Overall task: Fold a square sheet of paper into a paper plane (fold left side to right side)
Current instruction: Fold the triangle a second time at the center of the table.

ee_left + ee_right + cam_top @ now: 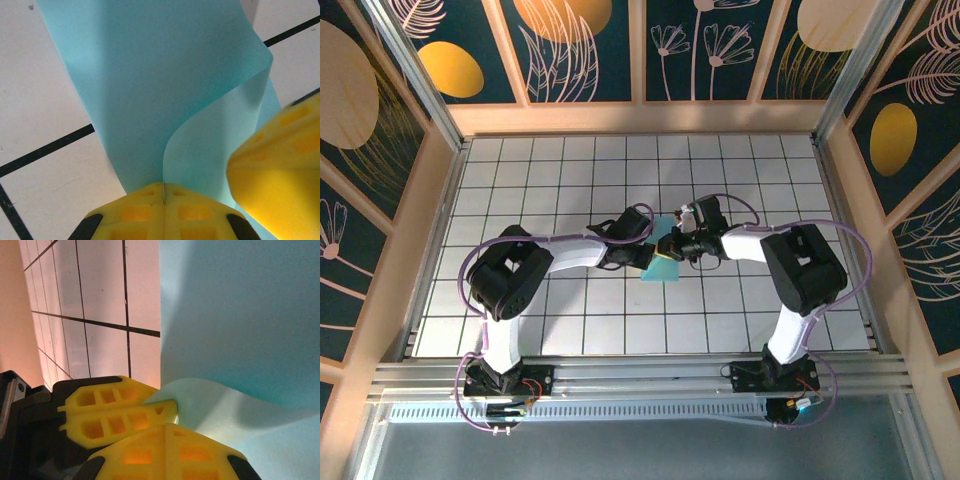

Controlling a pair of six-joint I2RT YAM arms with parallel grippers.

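Curling up off the white gridded table (570, 330), the square sheet of paper (663, 264) lay near the middle of the work surface, between the two wrists, with one part flat on the tiles and the other lifted and bent over so its paler underside showed. In the left wrist view the sheet (150, 90) rose in a smooth curve and its edge ran straight down into the seam of the left gripper (164, 189), whose yellow fingers were pressed together on it. The right gripper (280, 170) sat just beside it, in front of the paper. From the right wrist, the paper (240, 315) filled the upper right, and its bent part dropped behind the right gripper (165, 429), which was closed; whether paper was pinched between those tips could not be told. The left gripper (120, 410) came in from the left, touching it. From above, the left gripper (655, 243) and the right gripper (673, 246) met over the sheet's middle, framed by dark patterned walls (570, 40).
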